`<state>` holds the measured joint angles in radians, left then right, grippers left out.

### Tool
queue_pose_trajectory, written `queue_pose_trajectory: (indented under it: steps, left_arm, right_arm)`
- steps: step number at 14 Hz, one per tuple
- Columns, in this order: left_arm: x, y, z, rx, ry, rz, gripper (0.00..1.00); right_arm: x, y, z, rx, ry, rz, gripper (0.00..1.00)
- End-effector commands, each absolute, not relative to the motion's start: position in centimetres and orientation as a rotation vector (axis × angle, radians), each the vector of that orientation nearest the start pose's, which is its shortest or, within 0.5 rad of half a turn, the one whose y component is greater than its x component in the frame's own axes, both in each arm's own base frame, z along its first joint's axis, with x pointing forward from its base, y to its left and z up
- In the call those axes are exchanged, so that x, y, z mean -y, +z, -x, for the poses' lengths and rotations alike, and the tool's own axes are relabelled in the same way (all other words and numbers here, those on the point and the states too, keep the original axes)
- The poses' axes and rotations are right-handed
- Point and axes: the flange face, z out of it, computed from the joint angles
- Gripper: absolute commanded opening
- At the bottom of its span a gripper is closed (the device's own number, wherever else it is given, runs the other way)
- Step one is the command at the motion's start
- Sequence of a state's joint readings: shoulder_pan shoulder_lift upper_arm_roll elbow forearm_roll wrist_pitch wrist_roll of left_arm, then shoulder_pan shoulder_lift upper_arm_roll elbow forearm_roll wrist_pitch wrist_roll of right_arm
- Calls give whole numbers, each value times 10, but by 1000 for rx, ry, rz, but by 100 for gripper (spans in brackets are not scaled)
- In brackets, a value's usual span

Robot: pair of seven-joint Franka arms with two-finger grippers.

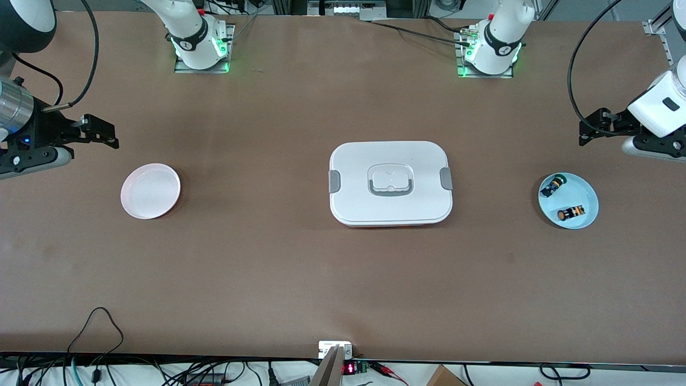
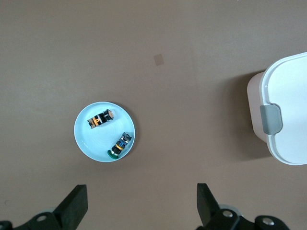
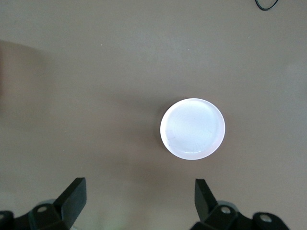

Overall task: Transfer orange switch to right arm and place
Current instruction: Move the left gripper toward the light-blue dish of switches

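Orange bands mark the orange switch [image 1: 571,213] lying in the blue dish [image 1: 587,190], at five o'clock from the green-tipped part [image 1: 552,186]. The left gripper [image 1: 589,128] hangs spread wide above the table. The right gripper [image 1: 102,131] waits, spread wide too, near the pink plate [image 1: 150,191].

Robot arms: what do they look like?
Both arms are white and rounded, with green lights glowing at their bases. The right arm has a silver wrist ring and a small blue light. Each ends in a black two-fingered gripper: left gripper, right gripper. Black cables trail from them.
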<state>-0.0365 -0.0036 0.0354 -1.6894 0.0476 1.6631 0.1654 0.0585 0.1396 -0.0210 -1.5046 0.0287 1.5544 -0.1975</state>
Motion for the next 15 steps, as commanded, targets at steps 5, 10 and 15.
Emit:
queue_pose_trajectory:
  steps: [5, 10, 15]
  left_arm:
    - [0, 586, -567, -249, 35, 3100, 100]
    - [-17, 576, -555, -189, 242, 3104, 100]
    - [-85, 498, -581, -40, 461, 3097, 100]
  right_arm:
    - [-28, 576, -590, 354, 148, 3091, 100]
    - [-28, 576, -590, 354, 146, 3093, 100]
    - [-28, 576, -590, 354, 146, 3093, 100]
